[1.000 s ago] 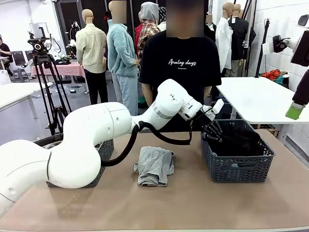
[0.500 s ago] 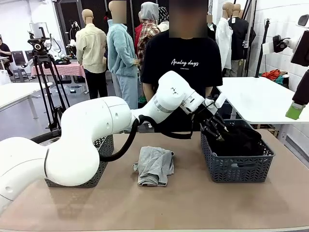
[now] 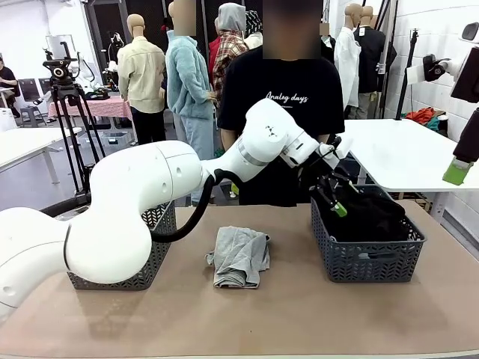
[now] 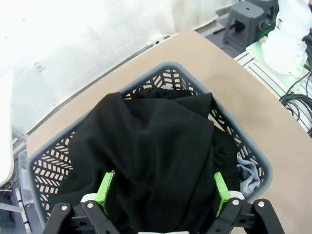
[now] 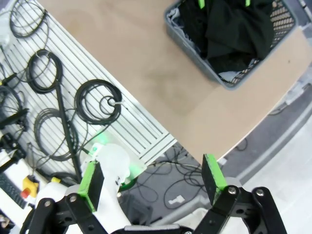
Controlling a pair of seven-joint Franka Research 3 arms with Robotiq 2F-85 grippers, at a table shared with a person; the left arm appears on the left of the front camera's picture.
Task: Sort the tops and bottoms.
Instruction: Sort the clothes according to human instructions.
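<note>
Left gripper: the left gripper (image 4: 162,185) hangs just above the right basket (image 3: 367,262); jaws spread wide, green pads well apart, nothing between them; the arm reaches across the middle of the table (image 3: 299,318) to get there.

Black garment: the black garment (image 4: 156,141) lies heaped in the right basket, draped up to and partly over the rim; it sits directly beneath the open jaws, free of both pads; judged from this, that piece is sorted and the gripper is clear to lift away.

Under the heap: a pale scrap of cloth (image 4: 246,173) shows at one corner of the same basket, beneath the black fabric; which kind of garment it is cannot be told.

Grey garment: the grey garment (image 3: 239,256) lies crumpled on the bare table between the two baskets; not yet sorted, and likely the next piece to pick up.

Left basket: the left basket (image 3: 153,250) stands behind the left arm's elbow; its contents are hidden.

Right gripper: the right gripper (image 5: 152,176) is parked off the table's edge, over floor cables; jaws wide open and empty; kept out of the way, by the look of it.

Person: a person (image 3: 284,97) stands at the far side, behind the right basket; hands hidden.
</note>
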